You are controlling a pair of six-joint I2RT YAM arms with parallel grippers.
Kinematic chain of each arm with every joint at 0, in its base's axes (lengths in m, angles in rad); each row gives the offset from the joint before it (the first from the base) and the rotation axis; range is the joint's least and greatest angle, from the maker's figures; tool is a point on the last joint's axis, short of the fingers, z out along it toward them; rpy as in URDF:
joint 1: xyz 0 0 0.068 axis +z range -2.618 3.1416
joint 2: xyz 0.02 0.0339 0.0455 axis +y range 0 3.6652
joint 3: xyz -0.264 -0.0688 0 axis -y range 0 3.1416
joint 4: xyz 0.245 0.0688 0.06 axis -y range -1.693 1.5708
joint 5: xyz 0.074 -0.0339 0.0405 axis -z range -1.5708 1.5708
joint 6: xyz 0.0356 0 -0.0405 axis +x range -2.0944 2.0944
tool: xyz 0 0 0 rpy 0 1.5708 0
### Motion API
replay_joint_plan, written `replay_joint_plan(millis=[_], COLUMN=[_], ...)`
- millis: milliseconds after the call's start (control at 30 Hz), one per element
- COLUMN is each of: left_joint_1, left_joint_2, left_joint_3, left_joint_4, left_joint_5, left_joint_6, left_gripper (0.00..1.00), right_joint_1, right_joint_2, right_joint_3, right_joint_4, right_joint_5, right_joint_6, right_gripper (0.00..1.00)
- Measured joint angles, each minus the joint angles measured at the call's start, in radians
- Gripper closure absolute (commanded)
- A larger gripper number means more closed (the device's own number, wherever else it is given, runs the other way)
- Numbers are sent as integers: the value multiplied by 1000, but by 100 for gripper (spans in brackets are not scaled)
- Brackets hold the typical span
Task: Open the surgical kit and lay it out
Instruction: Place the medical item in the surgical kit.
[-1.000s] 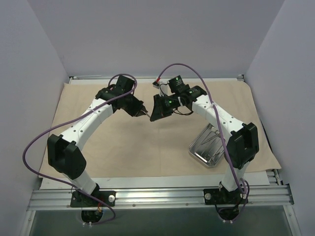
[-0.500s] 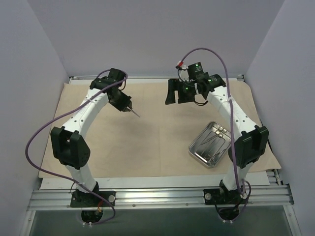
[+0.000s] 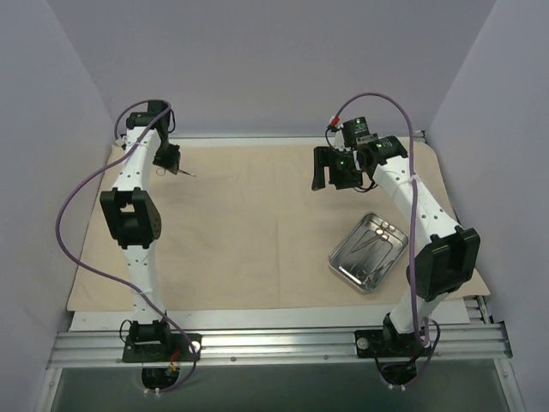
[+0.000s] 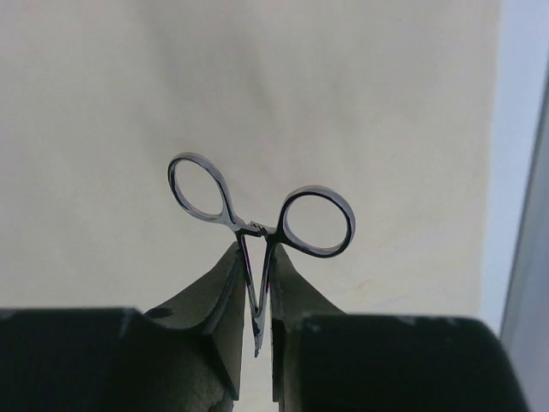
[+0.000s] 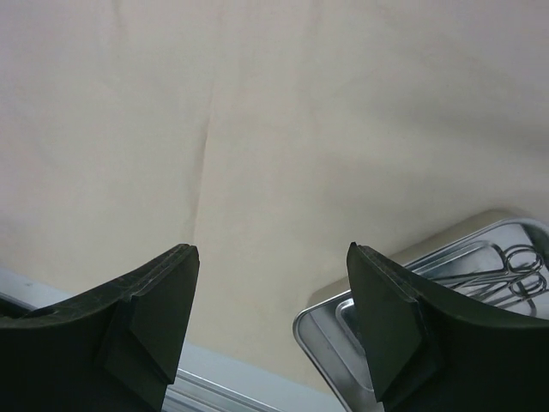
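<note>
Beige cloth wrap (image 3: 257, 232) of the surgical kit lies opened out flat. The steel tray (image 3: 345, 269) sits on it toward the near right corner. Thin metal instruments (image 3: 374, 245) lie inside the tray, and the right wrist view shows their ring handles (image 5: 508, 264).

The right gripper (image 3: 328, 182) hangs over the cloth just beyond the tray, on its far left side. Its jaws stand wide apart with nothing between them.

The left gripper (image 3: 174, 168) is well apart from the tray, across the cloth near the far left corner. Its jaws are narrow and clamped on a ring-handled instrument (image 4: 257, 228). The slim shanks are pinched between the fingers (image 4: 214, 296). The two finger rings stick out past the fingertips above the cloth, and the other end shows between the fingers.
</note>
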Motion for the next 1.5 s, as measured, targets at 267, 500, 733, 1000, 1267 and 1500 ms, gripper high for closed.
replay_joint_plan(millis=[267, 500, 733, 1000, 1267, 1500], left_joint_1=[27, 17, 16, 16, 18, 19], left_joint_2=[277, 244, 243, 244, 244, 264], left_joint_3=[317, 143, 122, 112, 111, 112], left_joint_4=[-2, -20, -20, -21, -21, -21], left_joint_5=[-34, -34, -35, -21, -11, -10], left_joint_6=[-86, -191, -241, -280, -301, -301], left_gripper=[98, 98, 98, 97, 96, 81], right_joint_1=[-76, -113, -115, -123, -137, -142], right_joint_2=[136, 194, 198, 198, 198, 198], right_joint_3=[97, 104, 104, 104, 103, 103], right_joint_4=[-12, -15, -14, -14, -14, -14], right_joint_5=[14, 15, 14, 15, 15, 14], right_joint_6=[-27, -27, -29, -29, -29, -28], right_gripper=[29, 29, 29, 29, 29, 29])
